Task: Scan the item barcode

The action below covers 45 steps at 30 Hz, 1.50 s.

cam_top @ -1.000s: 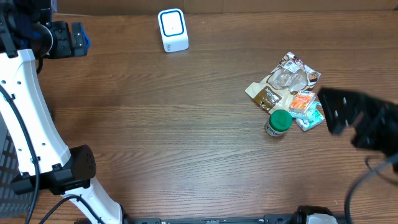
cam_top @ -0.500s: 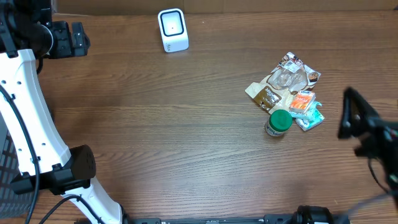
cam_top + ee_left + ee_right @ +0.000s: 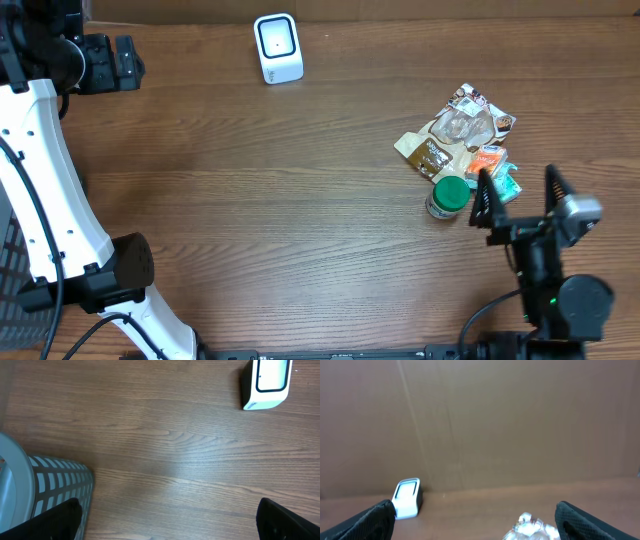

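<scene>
The right arm comes in from the lower right of the overhead frame, with the right gripper pointing up the frame toward the far edge of the table. Its jaws stand as wide as they go and hold nothing. From above, one finger overlaps the edge of the teal packet, though whether it touches cannot be told. The wrist is tipped level. Its own camera looks across the table at a plain brown wall, with the two dark fingers in the bottom corners.

The left arm, white with black joints, runs up the left edge of the overhead frame. The left gripper sits in the upper left corner, also fully spread and empty. Its camera looks down on bare wood, with a grey slatted basket at lower left.

The items lie in a loose cluster at centre right of the overhead frame, just above the right gripper. There is a small jar with a green lid standing upright, and a tan pouch beside it. A clear printed packet lies above those, and an orange packet rests against the teal one. Any barcode is too small to make out.

The scanner, white with a black-outlined face, stands at upper centre, well apart from the cluster.
</scene>
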{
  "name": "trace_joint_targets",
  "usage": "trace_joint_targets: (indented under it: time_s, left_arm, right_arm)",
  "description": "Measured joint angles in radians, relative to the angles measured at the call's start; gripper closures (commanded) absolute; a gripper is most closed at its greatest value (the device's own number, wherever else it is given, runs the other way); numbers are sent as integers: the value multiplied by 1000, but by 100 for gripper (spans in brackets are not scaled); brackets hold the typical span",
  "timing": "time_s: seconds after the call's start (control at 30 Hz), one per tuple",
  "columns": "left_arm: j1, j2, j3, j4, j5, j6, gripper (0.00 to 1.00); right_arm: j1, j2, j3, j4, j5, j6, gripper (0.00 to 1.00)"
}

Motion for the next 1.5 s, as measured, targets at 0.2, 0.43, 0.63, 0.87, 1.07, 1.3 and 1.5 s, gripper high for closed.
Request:
trace_joint_targets:
  time_s: [0.2,0.43,0.63,0.87,1.07,1.3,1.5]
  left_arm:
    - [0,0,0,0,0,0,0]
    - [0,0,0,0,0,0,0]
    - [0,0,0,0,0,0,1]
    - [0,0,0,0,0,0,0]
    - [0,0,0,0,0,0,0]
    - [0,0,0,0,0,0,1]
    - [0,0,0,0,0,0,1]
  right_arm:
    - [43,-135,-183,8,18,-2,0]
    - [43,-218,-294,7,22,-2,0]
    - [43,-240,-310,-63,29,-2,0]
    - [43,-240,-310,-63,28,-3,0]
    - [43,-240,-310,-63,28,-2,0]
    - [43,-240,-310,-63,28,-2,0]
    - [43,-240,-310,-63,28,-2,0]
